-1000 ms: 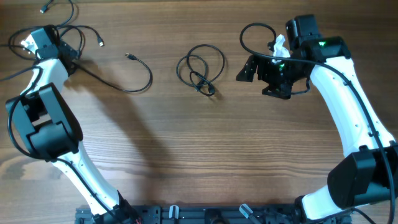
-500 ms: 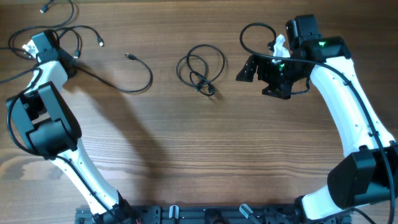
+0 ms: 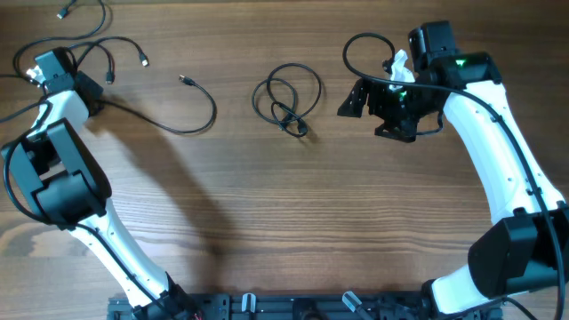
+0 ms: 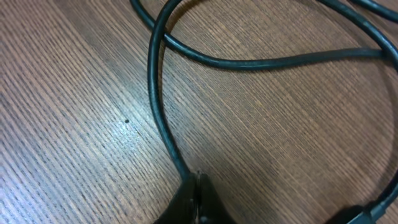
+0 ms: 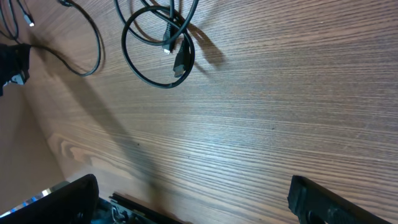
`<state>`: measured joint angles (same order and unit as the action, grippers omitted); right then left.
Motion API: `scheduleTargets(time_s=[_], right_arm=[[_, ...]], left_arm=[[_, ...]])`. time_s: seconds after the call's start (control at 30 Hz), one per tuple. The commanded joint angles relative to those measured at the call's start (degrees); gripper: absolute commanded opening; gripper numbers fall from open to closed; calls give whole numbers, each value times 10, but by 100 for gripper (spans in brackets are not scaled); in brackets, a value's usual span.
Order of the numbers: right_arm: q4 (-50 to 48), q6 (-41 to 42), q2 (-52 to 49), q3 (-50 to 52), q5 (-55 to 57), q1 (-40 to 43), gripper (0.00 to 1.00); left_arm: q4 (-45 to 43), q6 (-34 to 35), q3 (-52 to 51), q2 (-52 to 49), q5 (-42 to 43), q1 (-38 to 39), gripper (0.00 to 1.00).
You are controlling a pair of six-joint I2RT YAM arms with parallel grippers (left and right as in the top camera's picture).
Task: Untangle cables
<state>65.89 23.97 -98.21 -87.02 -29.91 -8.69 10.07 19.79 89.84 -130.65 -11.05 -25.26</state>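
Note:
My left gripper (image 3: 92, 92) at the far left of the table is shut on a thin black cable (image 4: 155, 99). In the left wrist view that cable runs straight down into my closed fingertips (image 4: 198, 180). From there the long strand (image 3: 169, 124) curves right and up to a small plug (image 3: 184, 80). More loose cables (image 3: 107, 44) lie tangled at the top left, behind the gripper. A separate coiled cable (image 3: 293, 120) lies in the middle, and the right wrist view shows its plug end (image 5: 182, 59). My right gripper (image 3: 369, 102) hangs open to the right of the coil, holding nothing.
A thin black loop (image 3: 356, 44) lies beside the right arm at the back. The left arm's white links (image 3: 62, 169) stretch along the left edge. A black rail (image 3: 267, 307) runs along the table's front edge.
My left gripper has shut on the cable and shifted slightly toward the front, pulling the long strand a little. The right arm and the coil have not moved.

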Motion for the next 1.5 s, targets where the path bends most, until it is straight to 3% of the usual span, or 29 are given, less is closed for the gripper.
scheduleTargets(time_s=[0.0,0.07,0.23,0.3,0.37,0.4,0.5,0.6,0.67,0.7,0.73,1.0,1.13,1.3,1.4,1.47], right_arm=[[1,2,10,-3,5,-1,100],[0,2,10,-3,5,-1,100],[1,2,10,-3,5,-1,100],[2,2,10,-3,5,-1,100],[3,3,10,-3,5,-1,100],[2,2,10,-3,5,-1,100],[3,2,10,-3,5,-1,100],[2,2,10,-3,5,-1,100],[3,2,10,-3,5,-1,100],[3,2,10,-3,5,-1,100],[4,2,10,-3,5,-1,100],[5,2,10,-3,5,-1,100],[8,0,10,-3,5,-1,100],[6,-15,10,-3,5,-1,100],[5,-15,10,-3,5,-1,100],[0,-15,10,-3,5,-1,100]], left_arm=[[1,-1,2,32,11,0,61],[16,1,2,30,16,3,70],[15,1,2,7,16,2,70],[15,1,2,-8,11,2,61],[16,1,2,-9,-23,2,45],[19,-1,2,-9,-41,2,42],[37,-1,2,-12,-38,0,44],[44,-1,2,-17,18,1,44],[50,-1,2,-17,17,0,29],[55,-1,2,-17,7,-1,13],[59,-1,2,-8,-11,-1,4],[43,6,2,175,-31,1,4],[106,156,2,214,-33,-11,4],[257,354,2,215,-68,-54,4],[302,411,2,215,-68,-90,4],[304,411,2,215,-63,-106,4]])
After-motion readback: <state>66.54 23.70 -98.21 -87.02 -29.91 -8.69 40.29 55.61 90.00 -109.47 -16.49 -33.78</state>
